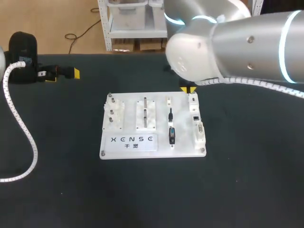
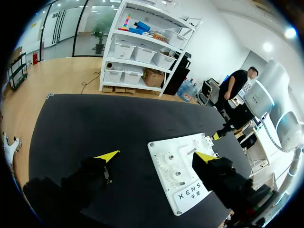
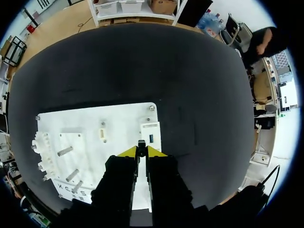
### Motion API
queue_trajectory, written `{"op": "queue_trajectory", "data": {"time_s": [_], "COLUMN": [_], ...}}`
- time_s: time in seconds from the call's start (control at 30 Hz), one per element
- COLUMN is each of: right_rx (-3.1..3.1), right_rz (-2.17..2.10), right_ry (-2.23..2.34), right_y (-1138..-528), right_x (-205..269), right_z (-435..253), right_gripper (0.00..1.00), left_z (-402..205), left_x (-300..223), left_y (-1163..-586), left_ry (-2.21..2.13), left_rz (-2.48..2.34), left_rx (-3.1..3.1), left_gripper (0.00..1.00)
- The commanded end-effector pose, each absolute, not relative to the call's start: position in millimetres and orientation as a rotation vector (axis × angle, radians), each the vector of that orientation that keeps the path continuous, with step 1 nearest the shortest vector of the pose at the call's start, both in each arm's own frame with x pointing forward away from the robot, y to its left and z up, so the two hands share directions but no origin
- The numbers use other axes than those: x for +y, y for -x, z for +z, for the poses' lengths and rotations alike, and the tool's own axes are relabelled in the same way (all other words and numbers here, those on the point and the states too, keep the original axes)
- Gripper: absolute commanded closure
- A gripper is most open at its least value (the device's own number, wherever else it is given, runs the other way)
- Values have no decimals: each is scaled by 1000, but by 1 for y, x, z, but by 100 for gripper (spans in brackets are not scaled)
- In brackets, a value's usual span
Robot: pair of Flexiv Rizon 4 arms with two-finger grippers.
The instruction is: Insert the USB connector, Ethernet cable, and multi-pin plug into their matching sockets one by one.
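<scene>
The white socket board (image 1: 130, 142) lies mid-table. Its right column carries a white block with a blue USB socket (image 3: 151, 138), a dark socket (image 1: 195, 117) and a multi-pin socket (image 1: 200, 128). A thin black cable plug (image 1: 170, 114) and a black-and-blue multi-pin plug (image 1: 172, 136) rest in the board's holders. My right gripper (image 1: 188, 89) hangs over the board's far right corner. In the right wrist view the right gripper (image 3: 141, 151) is shut on a small black connector (image 3: 141, 143), right beside the blue socket. My left gripper (image 1: 66, 73) stays at the far left, open and holding nothing.
The left arm's white corrugated cable (image 1: 21, 128) loops across the left side of the black table (image 1: 247, 180). The board also has pegs (image 1: 112, 110) and slotted blocks (image 1: 145, 114) on its left half. In the left wrist view the board (image 2: 183, 178) lies ahead of the left gripper (image 2: 156, 156).
</scene>
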State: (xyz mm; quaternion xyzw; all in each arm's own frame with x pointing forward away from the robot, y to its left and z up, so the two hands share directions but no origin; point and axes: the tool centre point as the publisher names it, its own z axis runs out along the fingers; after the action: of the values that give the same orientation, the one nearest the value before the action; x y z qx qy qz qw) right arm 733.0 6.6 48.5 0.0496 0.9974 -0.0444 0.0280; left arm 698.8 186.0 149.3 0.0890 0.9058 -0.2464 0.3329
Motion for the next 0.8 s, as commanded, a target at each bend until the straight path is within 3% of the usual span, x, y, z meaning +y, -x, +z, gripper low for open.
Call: {"op": "queue_trajectory", "data": {"time_s": [0.03, 0.8], "right_rx": [3017, 3031], "right_rz": [-124, -123], "right_ry": [-160, -191], "right_y": [-725, -728], "right_x": [-4, -10], "right_z": [45, 29], "right_gripper": [100, 100], "left_z": [151, 151], "left_x": [185, 185], "left_y": [-699, -699], "left_ry": [-230, -230], "left_rz": [-636, -636], "left_rx": [2374, 2374], "left_gripper": [0, 0]}}
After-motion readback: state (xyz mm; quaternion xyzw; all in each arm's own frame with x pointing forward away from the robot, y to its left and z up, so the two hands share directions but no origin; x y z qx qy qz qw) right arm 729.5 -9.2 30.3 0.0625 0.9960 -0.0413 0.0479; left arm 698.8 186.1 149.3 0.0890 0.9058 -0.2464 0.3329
